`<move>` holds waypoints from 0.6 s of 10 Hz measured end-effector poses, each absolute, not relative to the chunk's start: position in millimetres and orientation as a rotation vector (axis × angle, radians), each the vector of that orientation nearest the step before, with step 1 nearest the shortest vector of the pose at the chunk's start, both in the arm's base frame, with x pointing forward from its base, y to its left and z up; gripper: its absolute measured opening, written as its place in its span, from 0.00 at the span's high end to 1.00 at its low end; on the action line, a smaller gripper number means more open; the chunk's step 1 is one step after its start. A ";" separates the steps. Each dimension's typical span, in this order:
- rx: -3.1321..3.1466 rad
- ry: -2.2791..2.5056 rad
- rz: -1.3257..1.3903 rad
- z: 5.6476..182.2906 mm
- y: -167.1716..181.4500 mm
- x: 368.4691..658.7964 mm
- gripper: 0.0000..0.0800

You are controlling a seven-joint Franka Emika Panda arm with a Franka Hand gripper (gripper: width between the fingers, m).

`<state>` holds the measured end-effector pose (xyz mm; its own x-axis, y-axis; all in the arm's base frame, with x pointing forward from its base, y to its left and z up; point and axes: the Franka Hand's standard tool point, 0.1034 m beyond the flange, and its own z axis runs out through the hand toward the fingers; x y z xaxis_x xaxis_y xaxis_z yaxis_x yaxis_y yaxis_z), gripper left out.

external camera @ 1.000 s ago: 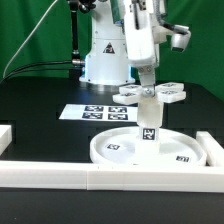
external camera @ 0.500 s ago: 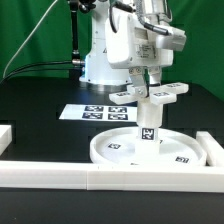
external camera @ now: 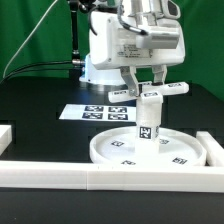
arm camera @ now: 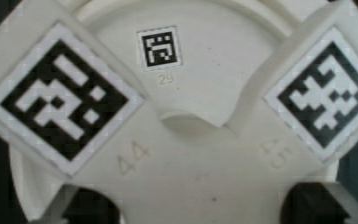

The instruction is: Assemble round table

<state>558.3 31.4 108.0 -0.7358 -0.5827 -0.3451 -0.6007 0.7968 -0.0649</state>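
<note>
The large round disc (external camera: 120,152) lies flat on the black table near the front rail. The short cylindrical leg (external camera: 149,122) stands upright on the disc. The cross-shaped foot (external camera: 152,93) sits level on top of the leg. My gripper (external camera: 148,80) comes down from above, with a finger on each side of the foot's centre, shut on it. In the wrist view the foot (arm camera: 194,130) fills the picture, with two tagged arms spreading out. My gripper (arm camera: 197,205) has dark fingers (arm camera: 83,200) at both sides of it. The disc (arm camera: 211,40) shows beyond.
The marker board (external camera: 98,112) lies behind the disc toward the exterior view's left. White border rails run along the front (external camera: 100,178), the left (external camera: 5,135) and the right (external camera: 212,148). The arm's white base (external camera: 100,60) stands at the back.
My gripper has turned about its upright axis over the leg, from narrow side-on to broad face-on. The foot's arms have turned with it. The leg and disc have turned a little too, in place.
</note>
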 end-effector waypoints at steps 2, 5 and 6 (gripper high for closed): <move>-0.765 2.664 0.083 108.5 30.7 557.9 0.44; -0.764 2.658 0.082 108.0 31.3 557.6 0.40; -0.765 2.658 0.083 108.2 31.5 557.6 0.23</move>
